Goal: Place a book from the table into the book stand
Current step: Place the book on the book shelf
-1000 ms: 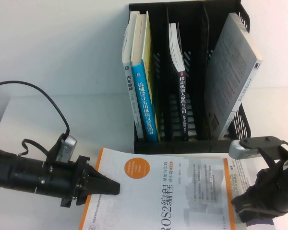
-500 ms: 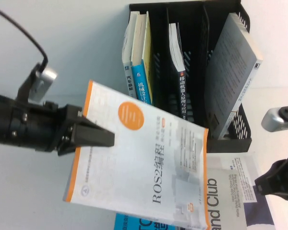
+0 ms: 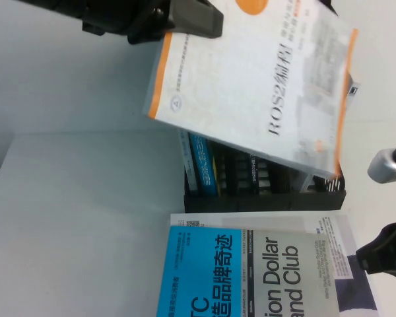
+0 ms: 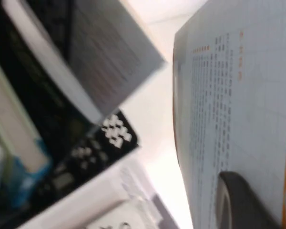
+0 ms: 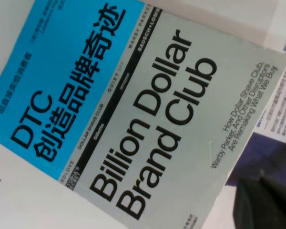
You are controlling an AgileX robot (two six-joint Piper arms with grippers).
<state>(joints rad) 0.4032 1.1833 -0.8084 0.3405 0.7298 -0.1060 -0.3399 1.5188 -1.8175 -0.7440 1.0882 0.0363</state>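
My left gripper (image 3: 197, 16) is shut on the top edge of the white and orange ROS2 book (image 3: 257, 86) and holds it tilted in the air above the black book stand (image 3: 264, 191). In the left wrist view one dark finger (image 4: 238, 202) presses on the book's cover (image 4: 238, 95), with the stand (image 4: 81, 148) below. The book hides most of the stand. Only the lower ends of the standing books (image 3: 204, 168) show. My right gripper (image 3: 383, 257) is low at the right edge of the table, shut and empty; its fingers (image 5: 267, 202) show beside the stack of books.
A blue and grey book, "Billion Dollar Brand Club" (image 3: 251, 277), lies at the table's front on top of another book (image 5: 271, 152). A grey book (image 4: 105, 62) leans in the stand's right slot. The white table (image 3: 79, 224) stretches to the left.
My left gripper has lifted the ROS2 book up and away from the table, towards the stand and to the right. The book underneath is now uncovered. My right arm has risen a little.
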